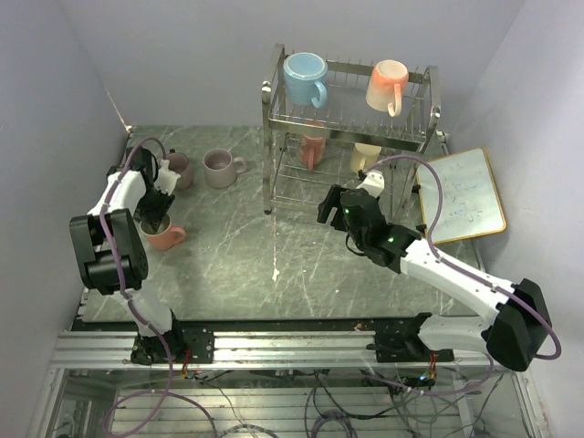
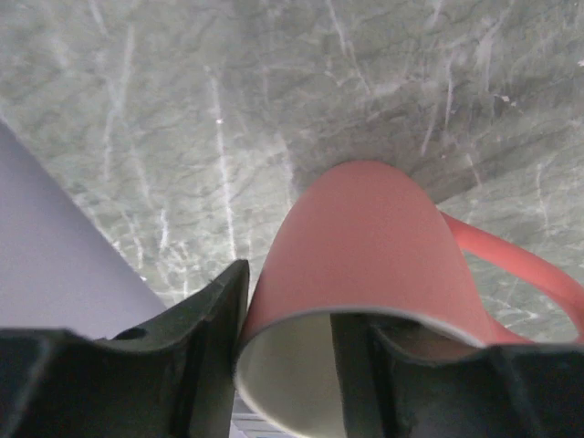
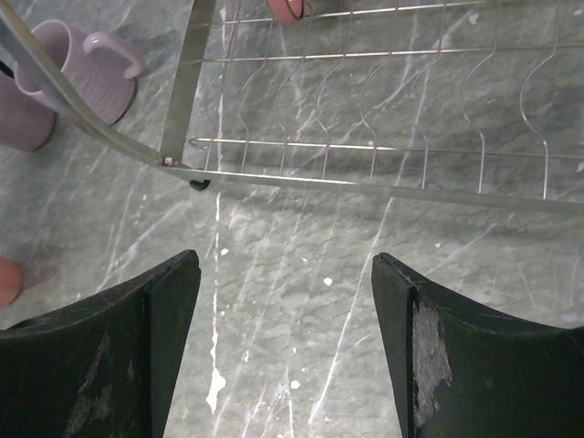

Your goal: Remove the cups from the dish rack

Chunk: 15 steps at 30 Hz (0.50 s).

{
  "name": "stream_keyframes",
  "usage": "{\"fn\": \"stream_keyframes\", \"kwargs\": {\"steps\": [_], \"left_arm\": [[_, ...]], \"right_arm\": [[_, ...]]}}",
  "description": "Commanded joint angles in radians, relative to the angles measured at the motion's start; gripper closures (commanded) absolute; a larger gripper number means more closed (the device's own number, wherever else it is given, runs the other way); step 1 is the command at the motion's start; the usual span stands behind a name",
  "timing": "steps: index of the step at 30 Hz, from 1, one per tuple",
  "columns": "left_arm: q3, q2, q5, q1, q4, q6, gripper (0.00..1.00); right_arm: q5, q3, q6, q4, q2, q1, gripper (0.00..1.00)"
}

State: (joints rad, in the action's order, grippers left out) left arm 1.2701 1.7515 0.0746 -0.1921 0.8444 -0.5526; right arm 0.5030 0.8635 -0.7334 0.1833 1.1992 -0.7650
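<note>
The salmon cup [image 1: 164, 235] [image 2: 365, 237] stands upright on the table at the left. My left gripper [image 1: 157, 212] [image 2: 292, 310] straddles its rim, one finger outside the wall and one inside with a gap, so it is open. The dish rack [image 1: 267, 146] [image 3: 365, 182] holds a light blue cup [image 1: 304, 78] and a peach cup [image 1: 387, 85] on top. A pink cup [image 1: 312, 148] [image 3: 287, 9] and a pale yellow cup [image 1: 366, 157] sit on the lower tier. My right gripper [image 1: 333, 208] [image 3: 286, 274] hovers open and empty before the rack's lower tier.
Two mauve cups [image 1: 179, 169] [image 1: 219, 167] stand on the table left of the rack; the right wrist view shows them at its upper left [image 3: 87, 68]. A gold-framed whiteboard [image 1: 465, 193] lies right of the rack. Walls close in on the left and right.
</note>
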Motion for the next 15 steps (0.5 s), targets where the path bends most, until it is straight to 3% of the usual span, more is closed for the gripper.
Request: {"fn": "stream_keyframes", "kwargs": {"steps": [1, 3, 4, 6, 7, 8, 11, 13, 15], "left_arm": [[0.008, -0.098, -0.026, -0.011, -0.005, -0.003, 0.42], [0.012, -0.144, -0.019, -0.013, -0.005, -0.015, 0.4], [0.016, -0.165, -0.018, -0.012, 0.0, -0.02, 0.3], [0.035, -0.21, -0.028, -0.013, 0.021, -0.021, 0.27], [0.046, -0.229, -0.042, -0.015, 0.037, -0.021, 0.15], [0.059, -0.245, -0.056, -0.015, 0.05, -0.02, 0.12], [0.103, -0.284, -0.098, -0.015, 0.102, -0.011, 0.11], [0.132, -0.302, -0.127, -0.015, 0.136, 0.0, 0.01], [0.15, -0.323, -0.159, -0.016, 0.16, 0.008, 0.01]], "right_arm": [[0.081, 0.012, 0.103, -0.075, 0.031, 0.006, 0.24], [0.104, 0.01, 0.151, -0.124, 0.044, 0.005, 0.24], [0.117, 0.009, 0.173, -0.149, 0.051, 0.006, 0.24], [0.134, 0.008, 0.222, -0.21, 0.07, 0.006, 0.24], [0.139, 0.005, 0.242, -0.238, 0.084, 0.006, 0.24], [0.144, 0.004, 0.266, -0.268, 0.102, 0.006, 0.23], [0.162, 0.013, 0.337, -0.342, 0.175, 0.009, 0.23], [0.165, 0.04, 0.369, -0.373, 0.241, 0.018, 0.23], [0.179, 0.071, 0.399, -0.41, 0.303, 0.023, 0.23]]}}
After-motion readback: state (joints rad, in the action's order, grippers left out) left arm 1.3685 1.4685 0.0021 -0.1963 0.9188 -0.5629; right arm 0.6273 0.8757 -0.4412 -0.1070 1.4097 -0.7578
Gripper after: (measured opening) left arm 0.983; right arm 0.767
